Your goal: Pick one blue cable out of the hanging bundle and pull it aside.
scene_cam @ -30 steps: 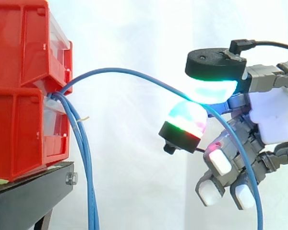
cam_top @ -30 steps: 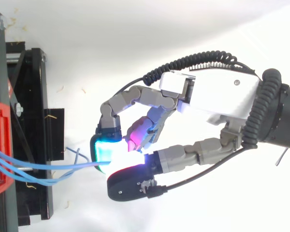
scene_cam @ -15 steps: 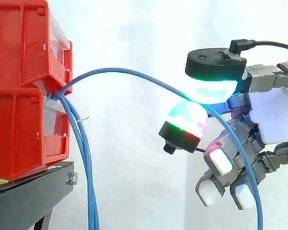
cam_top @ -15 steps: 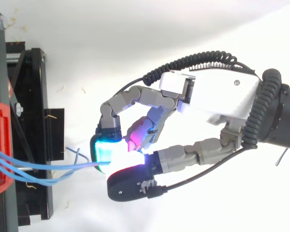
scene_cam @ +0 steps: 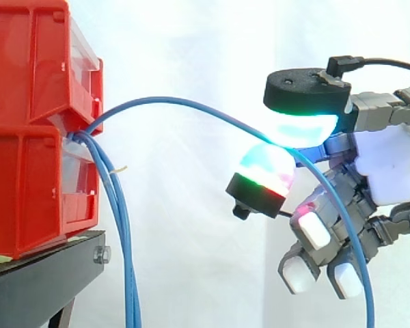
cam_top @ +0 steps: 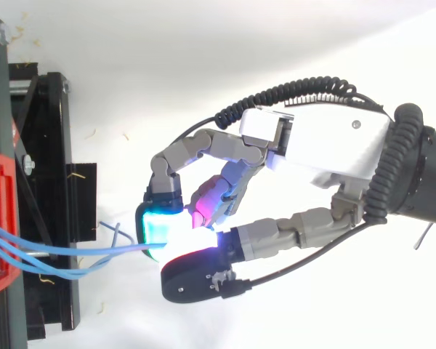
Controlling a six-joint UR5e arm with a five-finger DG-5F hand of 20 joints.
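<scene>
One cable (scene_cam: 184,102) is pinched between curled fingers (scene_cam: 304,126) of the hand (cam_top: 327,142), arched from them to the bins (scene_cam: 27,137). The bundle (scene_cam: 128,273) is hung at the bins' edge, well apart from the fingers, with open room between.

Robot hand (scene_cam: 389,171): at right — two glowing fingertips (scene_cam: 302,127) pinch one blue cable (scene_cam: 171,100).
Blue cable: arcs from the red bins (scene_cam: 27,123) to the pinch, then drops.
Bundle (scene_cam: 126,260): hangs beside the black stand (scene_cam: 41,277) — well apart from the robot hand.
</scene>
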